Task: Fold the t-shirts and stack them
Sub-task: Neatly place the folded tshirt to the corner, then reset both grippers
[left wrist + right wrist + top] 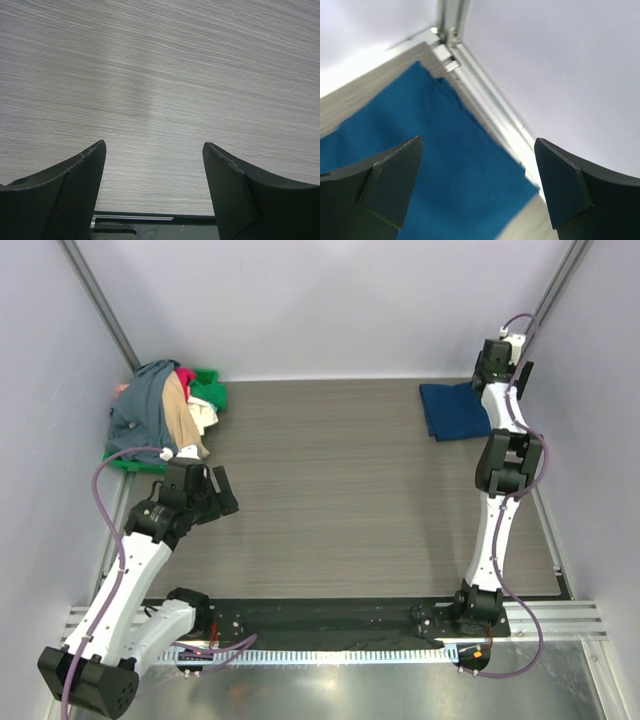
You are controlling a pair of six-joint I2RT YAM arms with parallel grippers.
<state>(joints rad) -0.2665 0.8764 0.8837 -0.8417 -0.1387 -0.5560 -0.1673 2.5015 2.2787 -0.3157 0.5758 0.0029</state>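
A folded navy blue t-shirt (455,410) lies flat at the back right of the table; in the right wrist view it (425,150) fills the space under the jaws. A heap of unfolded t-shirts (160,410), slate-grey, tan, white, pink and green, sits at the back left. My right gripper (497,358) is open and empty, above the blue shirt's right edge (477,145). My left gripper (212,490) is open and empty over bare table (154,145), in front of the heap.
A green tray (135,462) lies under the heap. White walls close in the left, back and right. A metal rail (485,105) runs along the right table edge. The arm bases stand on a black strip (330,615) at the near edge.
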